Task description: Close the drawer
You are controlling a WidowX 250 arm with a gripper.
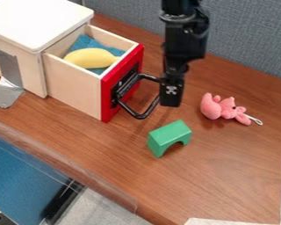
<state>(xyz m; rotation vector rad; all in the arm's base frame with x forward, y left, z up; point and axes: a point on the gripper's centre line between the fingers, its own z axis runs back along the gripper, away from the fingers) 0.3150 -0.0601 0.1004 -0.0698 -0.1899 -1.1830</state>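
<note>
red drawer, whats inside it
In the drawer, a yellow banana lies on blue cloth; anything underneath them is covered and can't be seen.

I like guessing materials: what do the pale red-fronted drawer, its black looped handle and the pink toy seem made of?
The drawer looks like plain wood, its sides pale and matte, its front evenly red as if painted. The handle, a slim bar with highlights, could be coated metal or plastic. The toy looks plush, its surface fuzzy.
</note>
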